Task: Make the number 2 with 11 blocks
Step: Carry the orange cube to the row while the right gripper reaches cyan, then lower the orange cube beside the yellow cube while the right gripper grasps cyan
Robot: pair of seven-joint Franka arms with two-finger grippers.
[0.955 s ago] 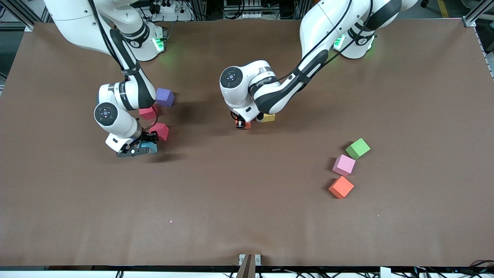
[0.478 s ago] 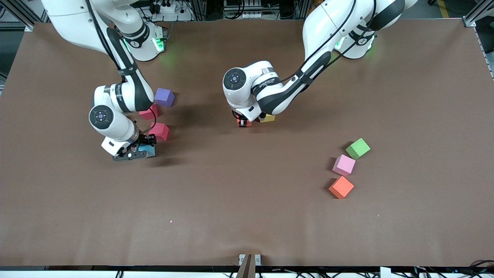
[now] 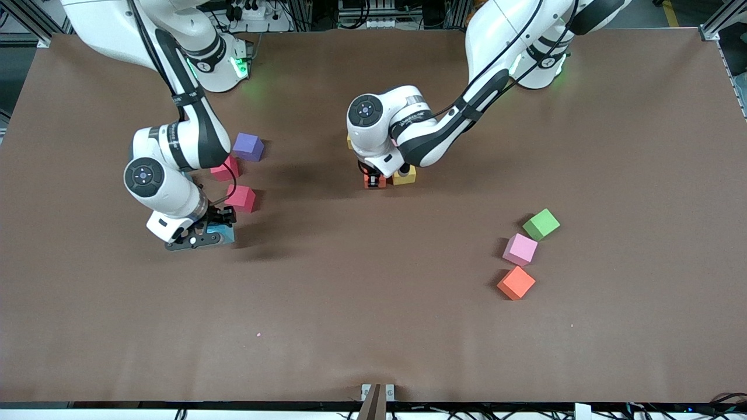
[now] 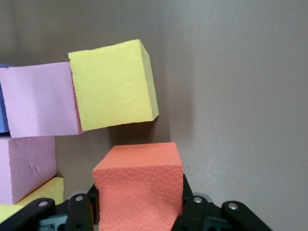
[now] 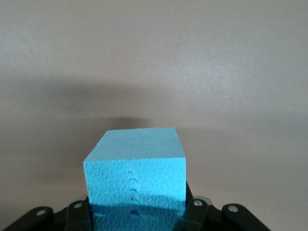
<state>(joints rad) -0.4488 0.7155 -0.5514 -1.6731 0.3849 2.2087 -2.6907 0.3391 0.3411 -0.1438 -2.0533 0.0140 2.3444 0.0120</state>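
Front view, counter (image 3: 373,326): flat, matte brown cover.
Front view, left pincer (image 3: 374,179): closed on an orange block (image 3: 370,182) at the middle of the counter, just short of a yellow block (image 3: 405,175) at the edge of a cluster mostly hidden under the arm.
Front view, right pincer (image 3: 205,235): closed on a blue block (image 3: 222,235), low over the counter toward the right arm's end.
Front view, loose blocks: two red-pink cubes (image 3: 240,198) (image 3: 224,170) and a purple cube (image 3: 248,147) near the right arm; a green cube (image 3: 541,224), pink cube (image 3: 519,249) and orange cube (image 3: 516,283) toward the left arm's end.
Left wrist view: orange foam, pebbled face (image 4: 139,192), clamped between black fingers (image 4: 195,211); near it a yellow cube (image 4: 113,84) touches a pink one (image 4: 41,101).
Right wrist view: blue foam cube (image 5: 136,175), dimpled face, gripped on both sides above bare counter.
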